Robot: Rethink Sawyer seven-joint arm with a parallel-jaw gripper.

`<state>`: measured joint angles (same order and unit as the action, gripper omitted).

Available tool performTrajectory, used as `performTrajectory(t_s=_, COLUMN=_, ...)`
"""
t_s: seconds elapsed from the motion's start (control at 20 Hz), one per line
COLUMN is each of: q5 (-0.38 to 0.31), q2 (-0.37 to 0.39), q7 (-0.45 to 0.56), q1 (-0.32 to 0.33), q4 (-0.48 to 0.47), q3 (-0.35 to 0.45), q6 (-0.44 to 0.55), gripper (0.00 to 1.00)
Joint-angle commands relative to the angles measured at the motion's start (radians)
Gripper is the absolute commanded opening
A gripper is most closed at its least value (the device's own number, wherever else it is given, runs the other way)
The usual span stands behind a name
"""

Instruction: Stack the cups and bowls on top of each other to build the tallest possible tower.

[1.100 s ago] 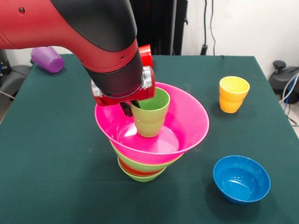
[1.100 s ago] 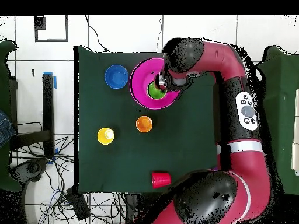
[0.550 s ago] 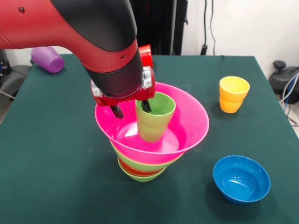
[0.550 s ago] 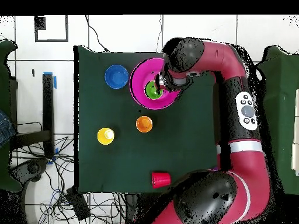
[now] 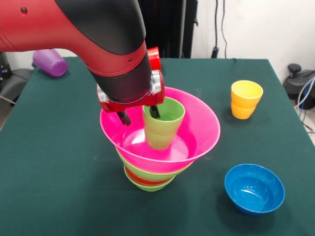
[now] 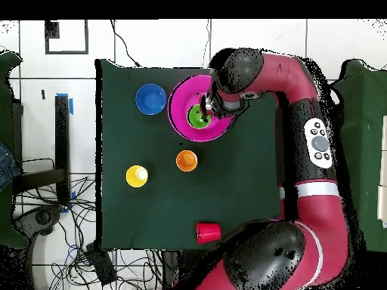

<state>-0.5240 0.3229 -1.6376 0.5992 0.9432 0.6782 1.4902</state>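
Note:
The tower (image 5: 147, 178) is a pile of nested bowls, small green and red-orange at the bottom, then large green, with the huge pink bowl (image 5: 204, 129) on top. A light green cup (image 5: 161, 129) stands upright inside the pink bowl (image 6: 181, 124). My gripper (image 5: 139, 115) hangs open over the cup's left rim. One finger is inside the cup and the other is outside it, and neither presses the wall. In the overhead view the gripper (image 6: 207, 106) is just beside the green cup (image 6: 197, 117).
A blue bowl (image 5: 254, 188) sits near right. A yellow-orange cup (image 5: 246, 99) stands far right. A purple cup (image 5: 49, 62) lies far left. A red cup (image 5: 153, 55) peeks from behind the arm. Overhead: blue bowl (image 6: 151, 99), yellow cup (image 6: 137, 176), orange cup (image 6: 186, 160), red cup (image 6: 208, 232).
A second ago the gripper was shut on the green cup's rim. It has since opened, and the cup has settled in the pink bowl, slightly to the right. Since half a second ago nothing has moved.

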Motion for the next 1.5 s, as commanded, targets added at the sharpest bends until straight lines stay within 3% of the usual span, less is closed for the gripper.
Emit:
performTrajectory(t_s=0.05, q5=-0.051, q2=-0.053, q7=0.195, q1=-0.051, q4=-0.058, q3=-0.009, q6=-0.012, gripper=1.0)
performTrajectory(t_s=0.45, q5=-0.034, q2=-0.06, q7=0.202, q1=-0.072, q4=-0.134, q3=-0.003, q6=0.086, gripper=1.0)
performTrajectory(t_s=1.5, q5=-0.021, q2=-0.049, q7=0.243, q1=-0.091, q4=-0.189, q3=-0.003, q6=0.238, gripper=1.0)
